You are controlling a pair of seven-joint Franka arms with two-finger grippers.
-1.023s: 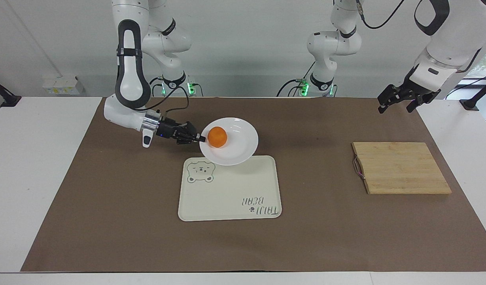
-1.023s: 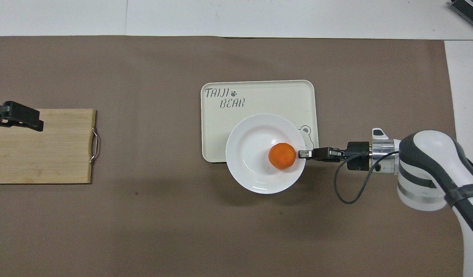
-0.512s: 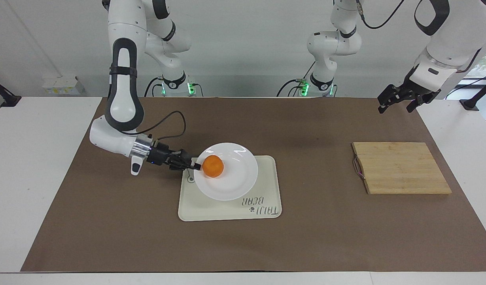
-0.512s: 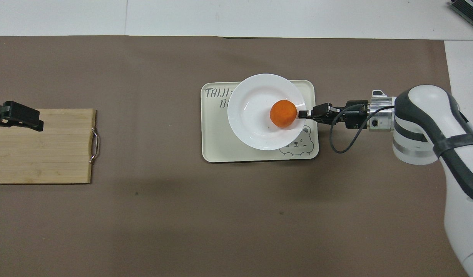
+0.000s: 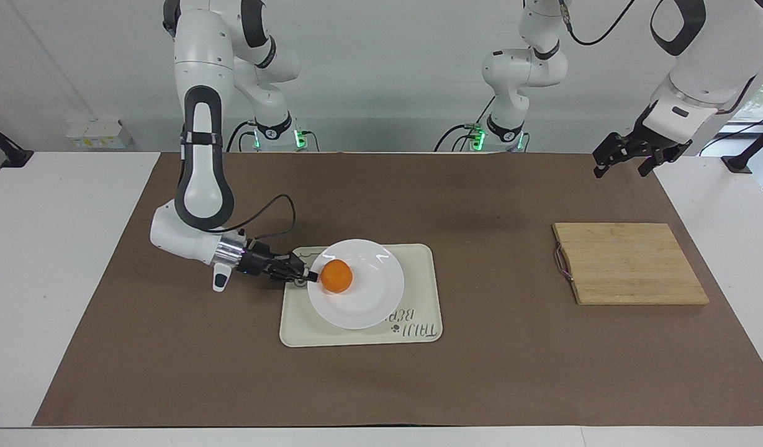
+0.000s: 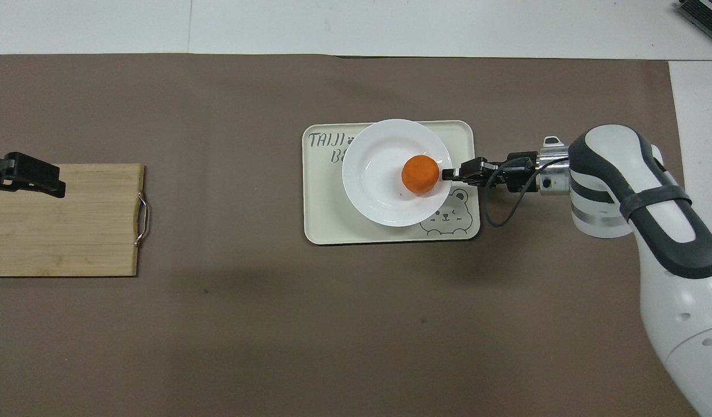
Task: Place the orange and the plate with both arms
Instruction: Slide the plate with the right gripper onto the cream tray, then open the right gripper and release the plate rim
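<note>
The white plate (image 5: 369, 298) (image 6: 379, 179) lies over the cream bear tray (image 5: 418, 323) (image 6: 321, 220), with the orange (image 5: 337, 276) (image 6: 420, 174) resting in it near the rim toward the right arm's end. My right gripper (image 5: 311, 275) (image 6: 448, 173) is shut on that rim, its arm stretched low over the mat. My left gripper (image 5: 626, 158) (image 6: 25, 174) hangs open and waits in the air above the wooden board's end.
A wooden cutting board (image 5: 629, 264) (image 6: 60, 220) with a metal handle lies toward the left arm's end of the table. A brown mat (image 5: 480, 372) covers the table under everything.
The right gripper has carried the plate with the orange away from the robots and lower, from above the tray's near edge to over the tray's middle. The left arm has not moved.
</note>
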